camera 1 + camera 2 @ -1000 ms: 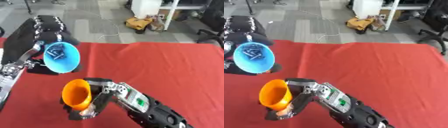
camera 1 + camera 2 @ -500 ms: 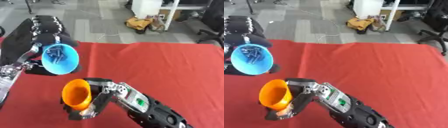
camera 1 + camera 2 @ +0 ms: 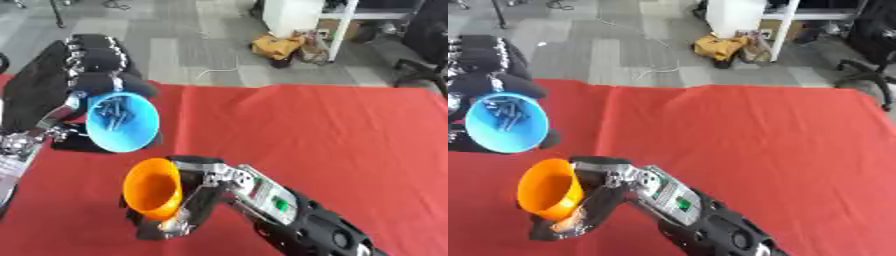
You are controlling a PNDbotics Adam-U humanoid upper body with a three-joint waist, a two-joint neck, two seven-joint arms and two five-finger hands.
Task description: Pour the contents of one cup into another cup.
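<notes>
Blue cup point(image 3: 122, 121), loaded with small metal pieces point(image 3: 114, 107), tilts in the left hand's point(image 3: 87, 75) curled fingers above the orange cup point(image 3: 153, 189), which the right hand point(image 3: 197, 200) clasps to receive them.

Both hands busy, fingers curled around cups

Left hand point(image 3: 83, 82) is up at the left edge, tipped sideways. Right hand point(image 3: 188, 200) is low in the middle, its forearm coming in from bottom right.
</notes>
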